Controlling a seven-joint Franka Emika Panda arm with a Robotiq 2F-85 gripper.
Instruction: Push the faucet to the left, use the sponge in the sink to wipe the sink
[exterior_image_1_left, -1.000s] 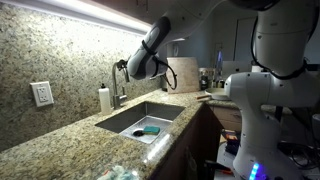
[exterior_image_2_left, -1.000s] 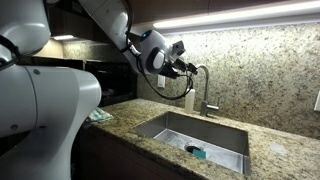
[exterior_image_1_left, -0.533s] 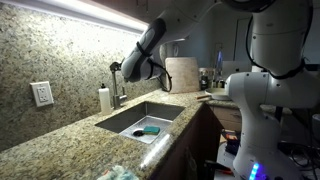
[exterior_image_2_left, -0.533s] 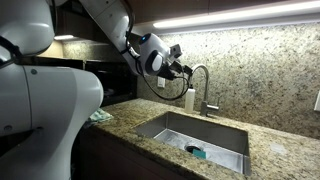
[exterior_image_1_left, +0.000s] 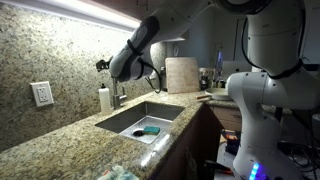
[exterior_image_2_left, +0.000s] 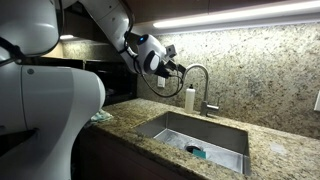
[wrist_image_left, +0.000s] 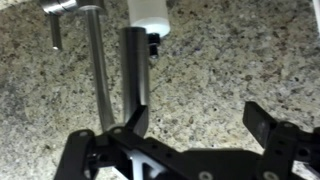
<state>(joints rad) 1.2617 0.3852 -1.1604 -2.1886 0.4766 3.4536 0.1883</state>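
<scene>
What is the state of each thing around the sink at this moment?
faucet: upright, no water seen running.
gripper: open, one finger beside the faucet spout.
sink: holds the sponge.
sponge: lying flat on the bottom, untouched.
soap dispenser: upright on the counter beside the faucet.

Under-cabinet strip glare, dim foreground, soft blur

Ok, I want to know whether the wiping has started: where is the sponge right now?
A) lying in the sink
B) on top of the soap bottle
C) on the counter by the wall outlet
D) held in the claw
A: the sponge lies on the bottom of the sink, while the claw is up by the faucet, open and holding nothing.
</scene>
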